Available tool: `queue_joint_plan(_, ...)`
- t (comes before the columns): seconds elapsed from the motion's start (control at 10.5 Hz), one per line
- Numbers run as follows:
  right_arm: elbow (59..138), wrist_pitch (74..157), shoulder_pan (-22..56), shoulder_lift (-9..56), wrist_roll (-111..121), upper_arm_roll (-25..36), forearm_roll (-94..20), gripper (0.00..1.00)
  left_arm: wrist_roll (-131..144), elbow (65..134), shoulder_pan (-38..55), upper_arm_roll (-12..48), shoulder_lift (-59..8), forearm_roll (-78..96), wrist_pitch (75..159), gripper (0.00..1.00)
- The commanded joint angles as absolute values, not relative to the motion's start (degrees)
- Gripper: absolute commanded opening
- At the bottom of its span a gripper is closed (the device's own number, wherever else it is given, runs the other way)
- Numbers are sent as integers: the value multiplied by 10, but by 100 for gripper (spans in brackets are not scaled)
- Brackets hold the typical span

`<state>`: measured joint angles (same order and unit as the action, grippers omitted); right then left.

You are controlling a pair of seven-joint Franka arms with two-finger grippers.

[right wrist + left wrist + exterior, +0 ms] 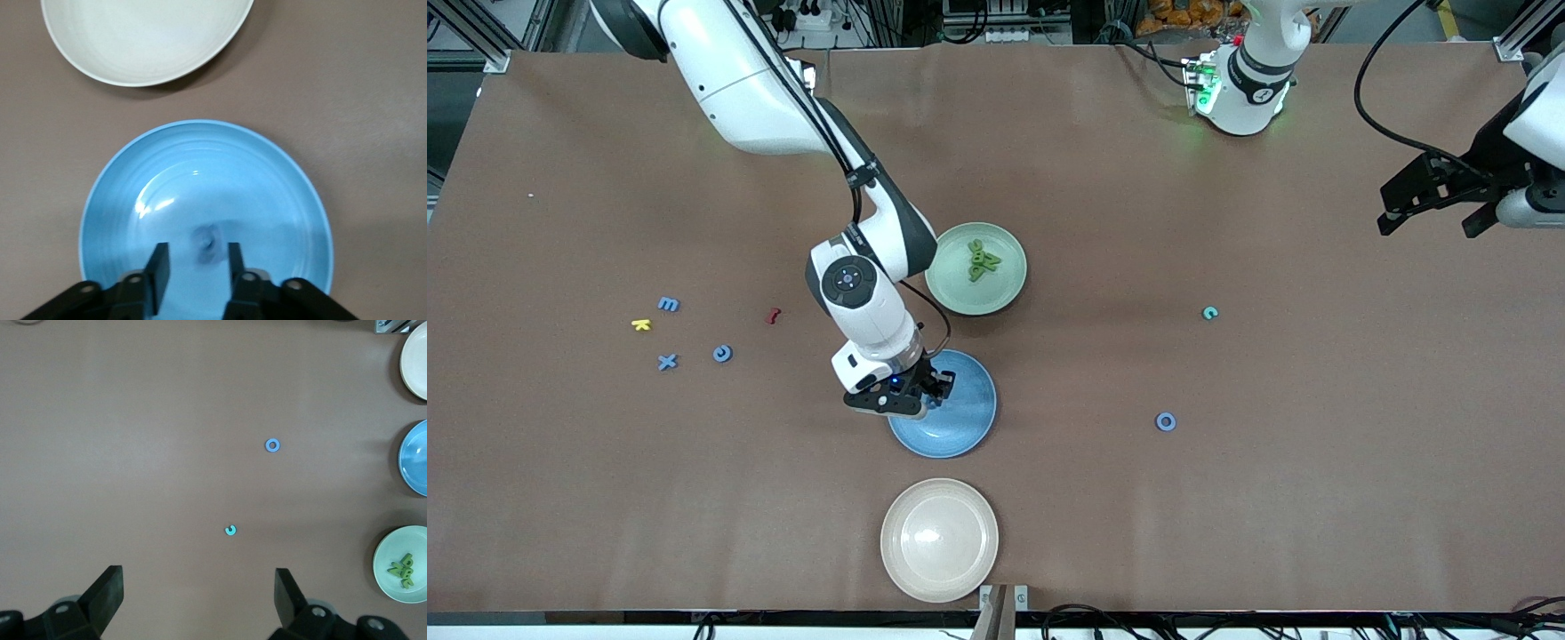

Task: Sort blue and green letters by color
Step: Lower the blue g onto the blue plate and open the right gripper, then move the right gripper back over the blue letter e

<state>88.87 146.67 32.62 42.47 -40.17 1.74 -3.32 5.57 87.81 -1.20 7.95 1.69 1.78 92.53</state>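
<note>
My right gripper [197,270] hangs over the blue plate [960,427], fingers slightly parted, a blurred blue letter [205,241] between the tips, apparently falling. Left gripper [200,600] waits spread wide at its end. Loose blue letters [668,362] lie toward the right arm's end. Risk: the foam clings to a pad or bounces off the plate.

The table [1227,533] is covered by brown paper. Three plates are set in a row at its middle: a green plate [996,293] farthest from the front camera, a blue plate [965,427], then a cream plate [939,540] nearest. Toward the right arm's end, blue letters [668,304], a yellow letter [640,324] and a red letter [774,316] are scattered. Toward the left arm's end, a teal letter [1209,312] and a blue ring [1166,421] are laid apart.
</note>
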Motion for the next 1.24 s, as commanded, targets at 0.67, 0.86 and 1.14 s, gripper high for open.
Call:
queue_joint_plan(0.67, 888, 1263, 156, 346, -342, 18, -74, 100, 42, 875, -11, 74, 26, 27, 896, 100)
queue_joint_plan(0.86, 961, 1261, 95, 304, -316, 18, -73, 100, 41, 875, -11, 74, 23, 26, 896, 100)
queue_joint_plan(1.14, 1078, 1283, 25, 244, -279, 18, -46, 100, 42, 876, -11, 74, 23, 26, 896, 100)
